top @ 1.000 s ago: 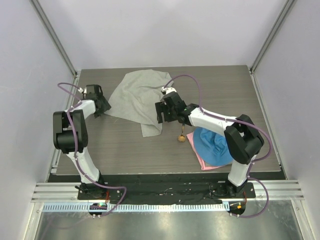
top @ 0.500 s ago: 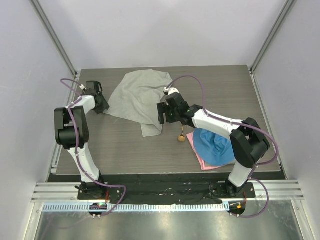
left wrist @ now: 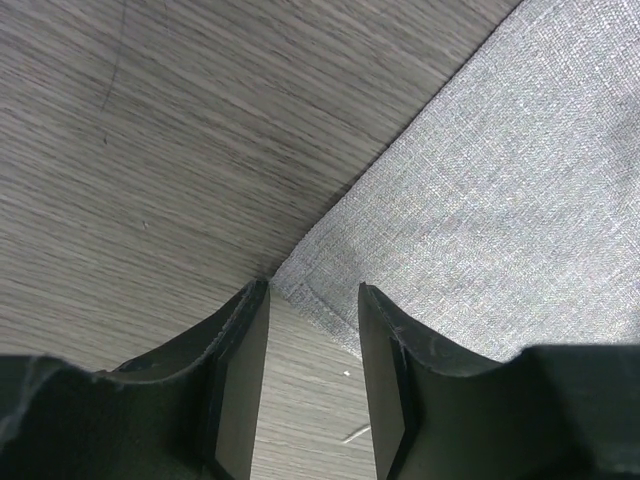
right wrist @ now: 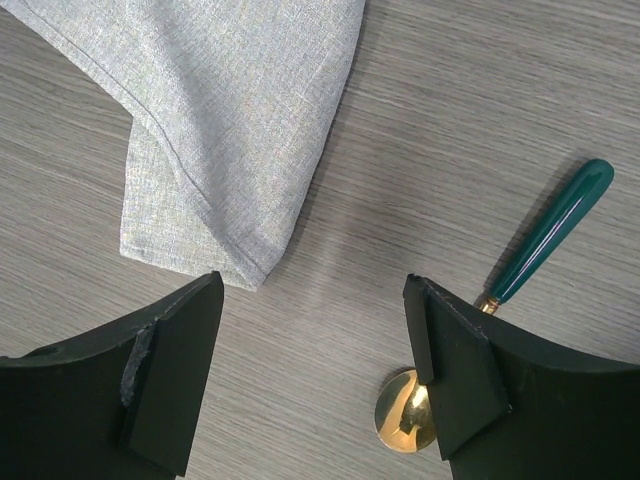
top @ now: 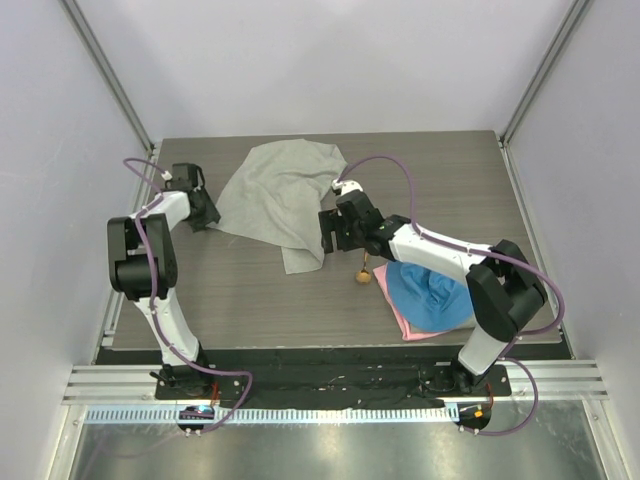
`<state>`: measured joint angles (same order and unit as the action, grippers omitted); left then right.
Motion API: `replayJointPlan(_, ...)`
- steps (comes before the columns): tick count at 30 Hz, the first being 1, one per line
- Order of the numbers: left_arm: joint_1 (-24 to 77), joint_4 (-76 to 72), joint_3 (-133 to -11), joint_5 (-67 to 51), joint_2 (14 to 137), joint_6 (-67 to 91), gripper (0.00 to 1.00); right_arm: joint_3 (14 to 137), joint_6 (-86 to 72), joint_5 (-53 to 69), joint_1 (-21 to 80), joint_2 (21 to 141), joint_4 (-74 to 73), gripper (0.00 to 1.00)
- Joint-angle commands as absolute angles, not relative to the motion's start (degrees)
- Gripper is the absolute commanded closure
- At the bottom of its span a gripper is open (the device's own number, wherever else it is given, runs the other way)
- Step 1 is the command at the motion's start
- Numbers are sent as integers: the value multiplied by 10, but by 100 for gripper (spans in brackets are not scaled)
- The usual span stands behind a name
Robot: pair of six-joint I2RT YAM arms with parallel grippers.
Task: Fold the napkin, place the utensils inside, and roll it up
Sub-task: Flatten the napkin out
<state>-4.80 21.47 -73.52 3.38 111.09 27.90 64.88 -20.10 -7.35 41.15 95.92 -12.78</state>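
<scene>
Shifted slightly toward the near edge since a second ago: right gripper (top: 326, 234), at the napkin's (top: 272, 192) right edge.

Top view: left gripper (top: 205, 212) at napkin's left corner. Spoon (top: 362, 270) just right of napkin's near tail, not touching it.

Left wrist view: jaws partly apart, napkin's corner at the mouth of the gap, nothing clamped.

Right wrist view: jaws wide and empty, over bare table (top: 250, 300) between napkin's tail and spoon.
</scene>
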Motion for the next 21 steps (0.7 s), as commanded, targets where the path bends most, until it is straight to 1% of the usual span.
replayJointPlan(1,-49,278,-720,19,1125,269,58,643,-201,-82,415,926,-95,19)
replayJointPlan(3,-48,278,-726,18,1136,264,61,640,-201,-82,414,924,-93,19)
replayJointPlan(5,-48,280,-736,8,1147,261,73,636,-200,-83,415,919,-91,19)
replayJointPlan(6,-50,281,-737,4,1150,260,83,633,-198,-86,415,918,-91,19)
replayJointPlan(8,-48,280,-744,-19,1156,259,93,628,-193,-91,414,915,-92,19)
replayJointPlan(9,-49,280,-746,-22,1158,258,100,623,-190,-91,415,914,-93,19)
replayJointPlan(14,-49,241,-736,-32,1122,274,100,618,-192,-62,416,920,-95,19)
replayJointPlan(21,-74,205,-706,-4,929,307,100,645,-202,-40,430,981,-83,19)
